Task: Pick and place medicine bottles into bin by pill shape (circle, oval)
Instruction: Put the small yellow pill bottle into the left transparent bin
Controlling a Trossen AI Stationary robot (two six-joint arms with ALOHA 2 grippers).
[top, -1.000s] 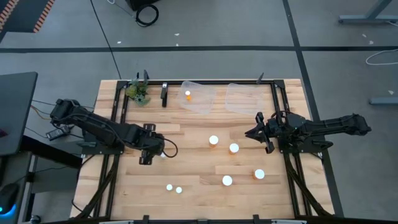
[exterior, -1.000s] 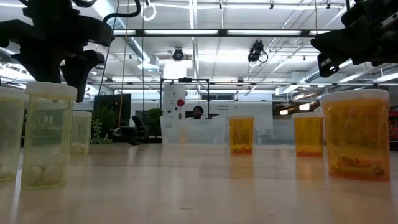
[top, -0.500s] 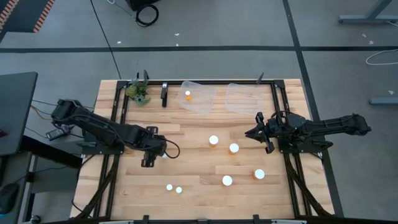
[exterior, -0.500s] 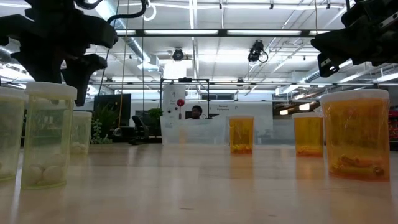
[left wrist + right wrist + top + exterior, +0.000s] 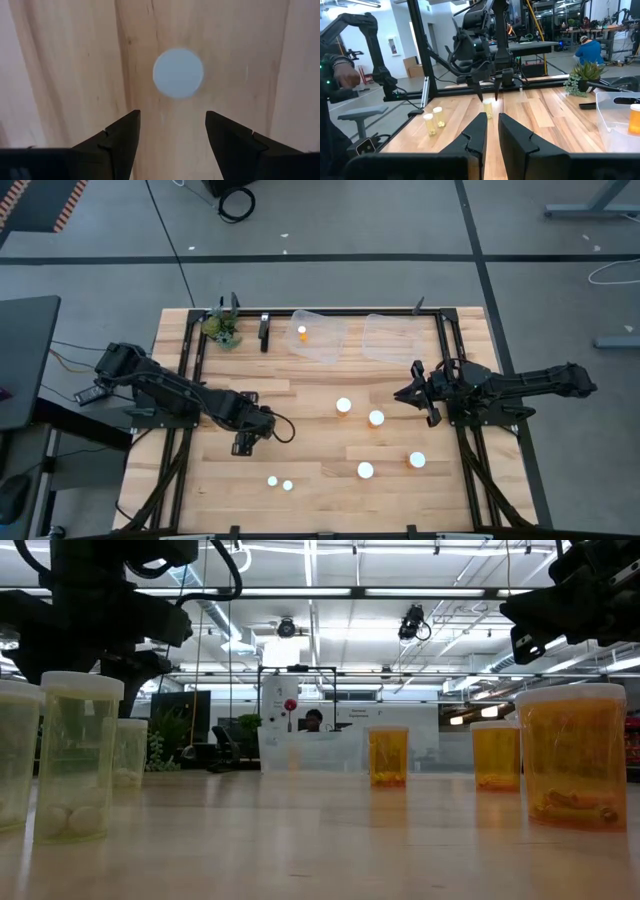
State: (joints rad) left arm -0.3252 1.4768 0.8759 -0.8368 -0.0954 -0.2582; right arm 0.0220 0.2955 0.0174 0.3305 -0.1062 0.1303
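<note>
My left gripper (image 5: 244, 442) (image 5: 172, 119) points down, open, above a small medicine bottle whose round white cap (image 5: 178, 73) shows just ahead of the fingertips. In the right wrist view that bottle (image 5: 488, 107) stands upright on the table below the fingers, untouched. Two more small bottles (image 5: 271, 479) (image 5: 287, 485) stand near the front edge. Wider amber bottles (image 5: 343, 405) (image 5: 376, 418) (image 5: 417, 460) (image 5: 365, 470) stand right of centre. One bottle (image 5: 302, 332) sits in the left clear bin (image 5: 326, 346). My right gripper (image 5: 404, 393) waits shut and level at the right.
A second clear bin (image 5: 400, 340) stands at the far edge beside the first. A green plant (image 5: 222, 328) stands at the far left corner. A black frame runs along the table's far and side edges. People show in the room beyond the table.
My left gripper has gone down and a little toward the table's near right, over the small bottle, staying open. Nothing else has moved.
</note>
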